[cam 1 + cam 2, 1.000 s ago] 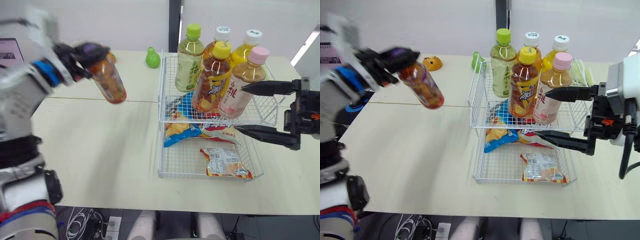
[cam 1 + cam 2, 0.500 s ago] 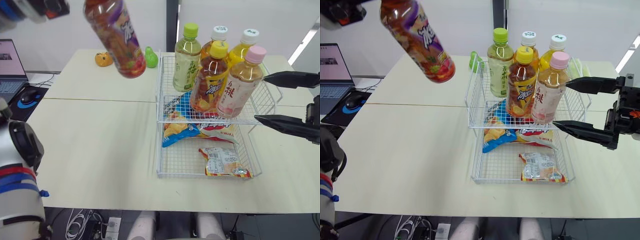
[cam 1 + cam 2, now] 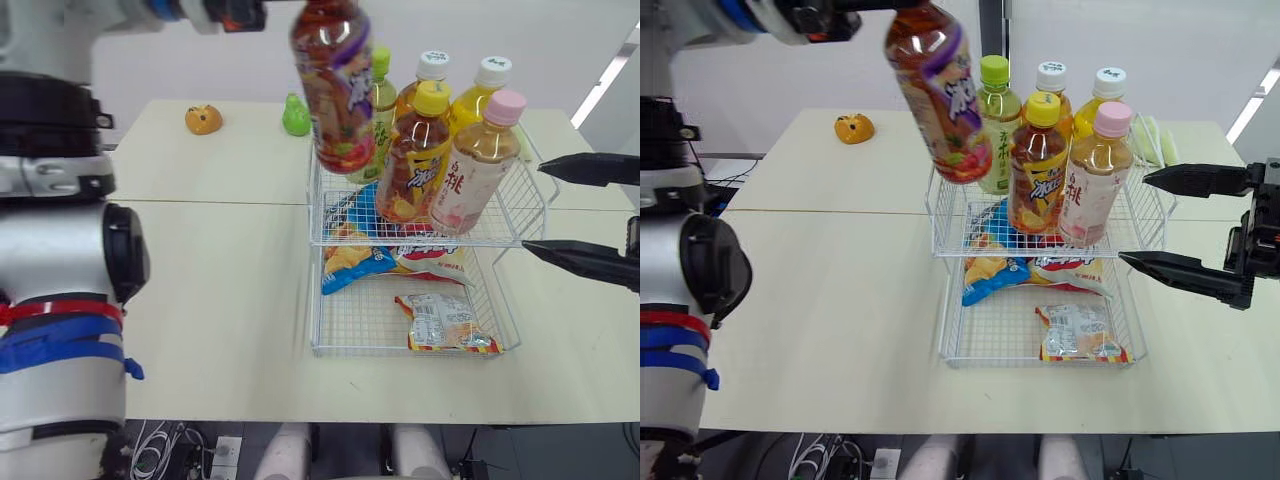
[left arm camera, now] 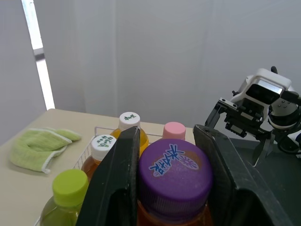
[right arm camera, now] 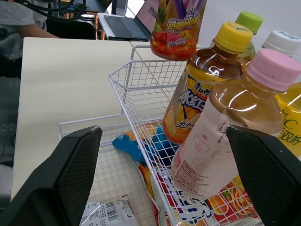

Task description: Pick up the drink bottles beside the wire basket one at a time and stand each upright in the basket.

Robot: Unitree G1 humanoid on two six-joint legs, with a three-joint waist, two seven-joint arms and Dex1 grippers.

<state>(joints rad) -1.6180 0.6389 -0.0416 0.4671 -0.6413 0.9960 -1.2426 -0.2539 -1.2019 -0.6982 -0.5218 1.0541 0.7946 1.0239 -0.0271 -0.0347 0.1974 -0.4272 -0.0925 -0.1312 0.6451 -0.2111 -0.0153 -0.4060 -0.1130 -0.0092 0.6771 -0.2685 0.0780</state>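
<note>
My left gripper [image 4: 174, 174] is shut on the purple cap of a red tea bottle [image 3: 335, 90] with a purple label. The bottle hangs slightly tilted in the air over the left front corner of the wire basket's upper tier [image 3: 530, 215]. Several bottles stand upright in that tier: a green-capped one [image 3: 380, 75], a yellow-capped one [image 3: 418, 150], a pink-capped one [image 3: 478, 165] and two white-capped ones at the back [image 3: 430, 75]. My right gripper [image 3: 533, 207] is open just right of the basket, holding nothing.
The basket's lower tier [image 3: 330, 340] holds a blue chip bag [image 3: 350, 265] and a snack packet [image 3: 445, 325]. A green pear toy [image 3: 296, 115] and an orange toy [image 3: 203, 119] lie on the far side of the table. A laptop [image 5: 127, 23] sits further left.
My left arm carried the bottle up and to the right, from over the table's left side to above the basket's left edge, and brought it nearer upright. My right gripper stayed open beside the basket.
</note>
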